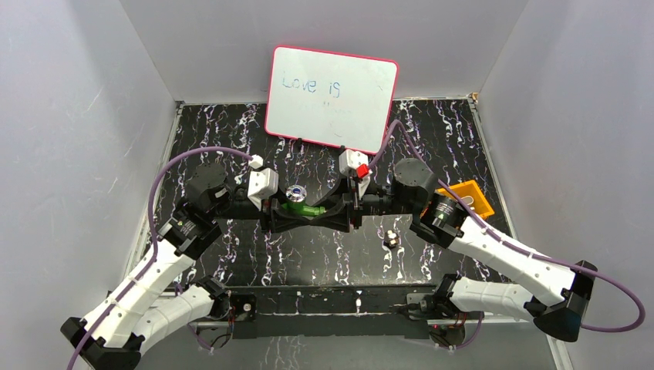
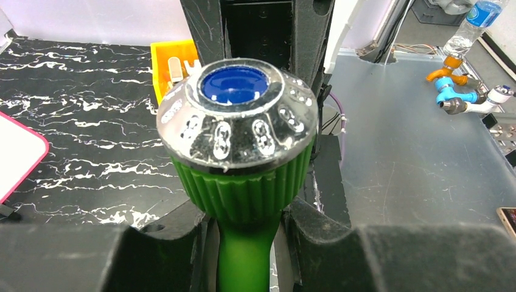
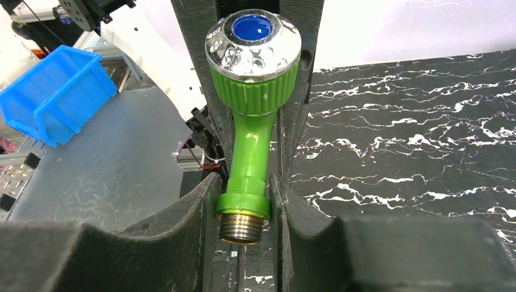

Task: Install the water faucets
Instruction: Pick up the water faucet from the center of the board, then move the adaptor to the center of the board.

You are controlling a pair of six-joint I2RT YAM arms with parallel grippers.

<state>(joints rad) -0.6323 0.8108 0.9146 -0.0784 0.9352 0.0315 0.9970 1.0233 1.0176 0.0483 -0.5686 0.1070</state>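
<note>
You are holding the green tap (image 1: 302, 206) above the table (image 1: 231, 258) centre, left gripper (image 2: 246, 240) and right gripper (image 3: 243, 204) both clamping it (threaded end (image 3: 243, 226) bare); any opposing pull is risking a twist and drop.

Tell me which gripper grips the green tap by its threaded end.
The right gripper: it clamps the green tap at the collar just above the silver thread, whereas the left gripper pinches the stem right under the knob.
</note>
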